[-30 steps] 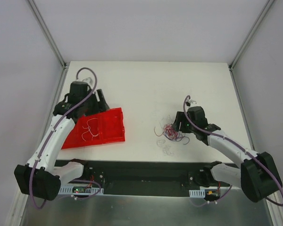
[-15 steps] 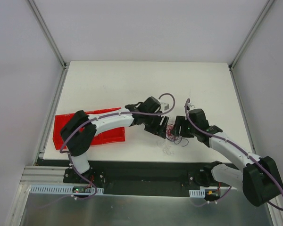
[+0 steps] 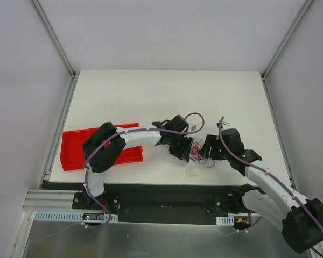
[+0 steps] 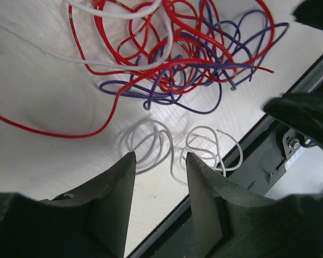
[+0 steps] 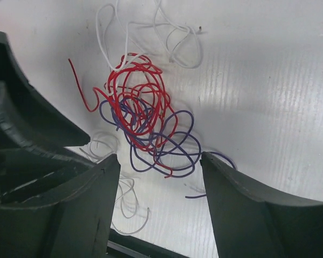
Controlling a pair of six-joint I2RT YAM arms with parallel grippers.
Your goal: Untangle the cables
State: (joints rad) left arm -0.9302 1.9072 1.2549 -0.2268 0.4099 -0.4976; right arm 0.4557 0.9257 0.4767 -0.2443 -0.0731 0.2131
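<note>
From above, the cables (image 3: 197, 152) lie as a small red, purple and white knot on the white table (image 3: 151, 97), toward its near edge. The left gripper (image 3: 186, 151) stands just beside the knot on one side and the right gripper (image 3: 204, 151) on the other. A red tray (image 3: 75, 155) sits well apart to the left. How far either gripper is open cannot be told from this view.

The left wrist camera shows its fingers (image 4: 116, 199) parted a moderate way, with nothing held. Two white loops (image 4: 151, 141) lie loose on the table just past the fingertips, apart from the main knot higher up. A single red strand (image 4: 48, 128) trails out of the knot to the left.

The right wrist camera shows its fingers (image 5: 242, 204) spread wide and empty. The red and purple coils sit just beyond the gap between them, and more white wire curls at the far side.

The wires look feather-light, limp yet springy, and smooth-coated, so they will probably slide through a loose pinch and drag the whole knot along. The trailing red strand or an outer purple loop looks like the best place to grip, while the other gripper pins the bulk.
</note>
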